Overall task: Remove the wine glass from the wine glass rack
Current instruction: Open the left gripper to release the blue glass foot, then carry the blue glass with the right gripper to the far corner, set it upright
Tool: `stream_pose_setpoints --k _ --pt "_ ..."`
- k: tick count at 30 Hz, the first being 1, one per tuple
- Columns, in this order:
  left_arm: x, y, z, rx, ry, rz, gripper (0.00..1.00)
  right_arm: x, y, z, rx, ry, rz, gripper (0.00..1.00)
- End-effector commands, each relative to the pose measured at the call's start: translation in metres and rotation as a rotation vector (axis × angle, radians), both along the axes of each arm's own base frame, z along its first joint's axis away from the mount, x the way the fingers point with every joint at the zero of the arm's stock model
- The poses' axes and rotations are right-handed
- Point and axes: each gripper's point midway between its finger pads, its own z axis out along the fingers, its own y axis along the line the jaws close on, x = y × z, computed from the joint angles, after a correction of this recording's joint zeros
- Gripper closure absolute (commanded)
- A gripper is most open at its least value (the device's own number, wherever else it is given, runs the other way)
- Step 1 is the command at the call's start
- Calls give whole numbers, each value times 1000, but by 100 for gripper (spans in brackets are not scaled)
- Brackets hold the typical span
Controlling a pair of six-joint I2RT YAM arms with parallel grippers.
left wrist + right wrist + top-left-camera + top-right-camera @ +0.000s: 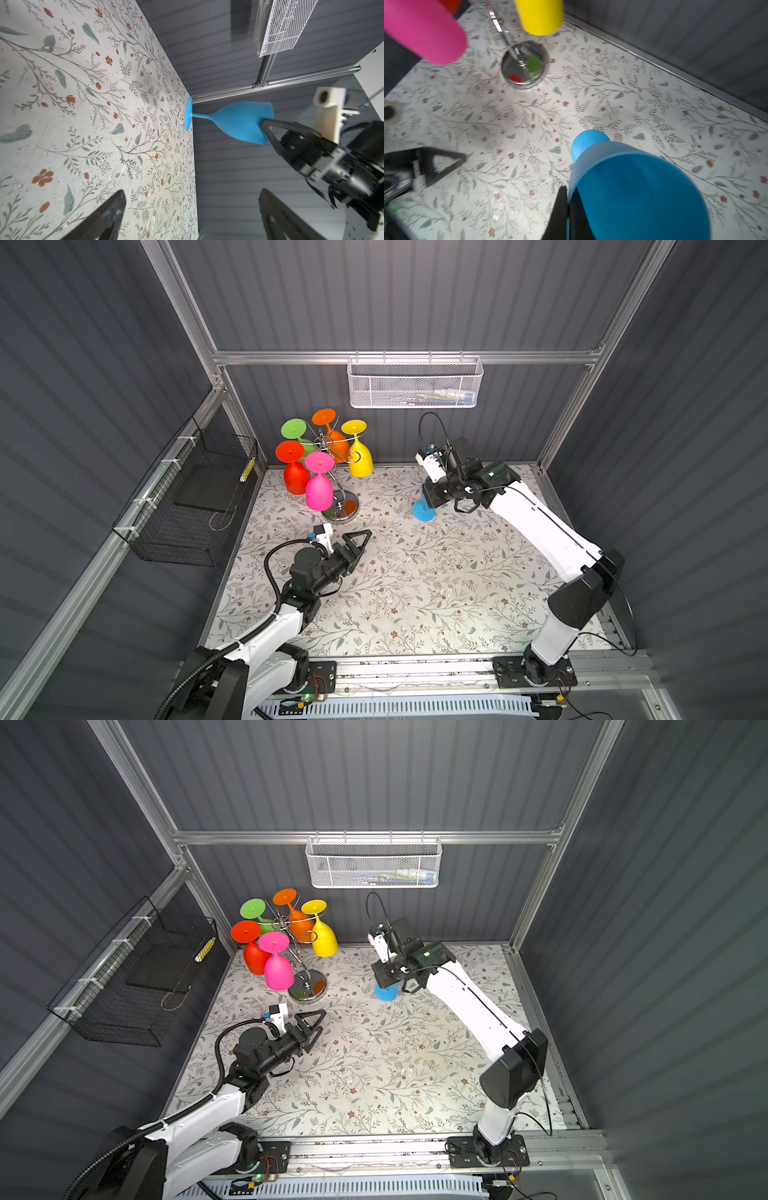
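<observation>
Blue plastic wine glass is held above the floral surface beside the chrome wire rack — right gripper pinching its rim, left gripper spread; only setting it down and letting go seems left.

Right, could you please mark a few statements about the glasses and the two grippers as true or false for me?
1. The right gripper is shut on the rim of the blue wine glass. True.
2. The left gripper holds the pink glass. False: it is open and empty; the pink glass hangs on the wine glass rack.
3. The yellow glass hangs upside down on the rack. True.
4. The blue wine glass hangs upside down. False: it is off the rack, bowl up, foot down above the table.
</observation>
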Motion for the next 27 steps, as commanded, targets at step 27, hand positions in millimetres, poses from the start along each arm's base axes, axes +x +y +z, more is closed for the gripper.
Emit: stream_pose_setpoints --k 27 --pt "2 -17 -30 234 33 -150 0 174 -267 -64 -10 60 -559 100"
